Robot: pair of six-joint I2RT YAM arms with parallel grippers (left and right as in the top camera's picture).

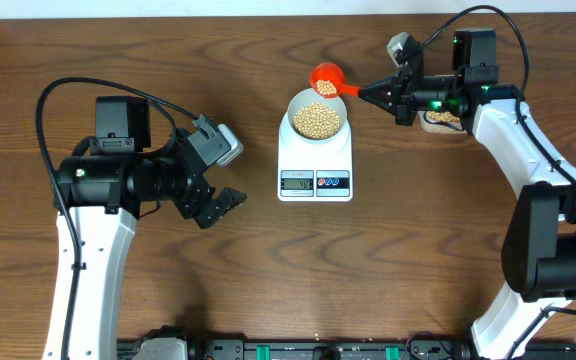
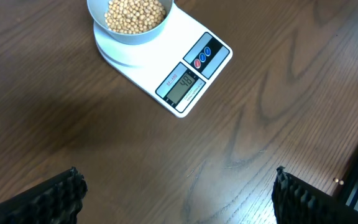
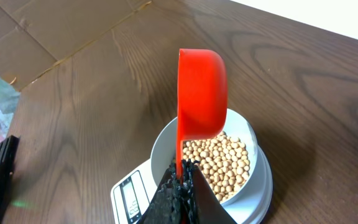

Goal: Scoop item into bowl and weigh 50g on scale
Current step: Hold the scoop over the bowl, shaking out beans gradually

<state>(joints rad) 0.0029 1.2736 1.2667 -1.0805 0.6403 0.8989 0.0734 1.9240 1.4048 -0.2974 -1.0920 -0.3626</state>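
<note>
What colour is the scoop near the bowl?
The scoop is bright red, clearest in the right wrist view.

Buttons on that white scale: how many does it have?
3. A red button and two blue buttons sit side by side next to the display on the scale. None seem hidden.

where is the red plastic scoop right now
Overhead, the red plastic scoop hangs tipped over the far rim of the pale blue-grey bowl on the white scale, held by the right gripper.
</note>
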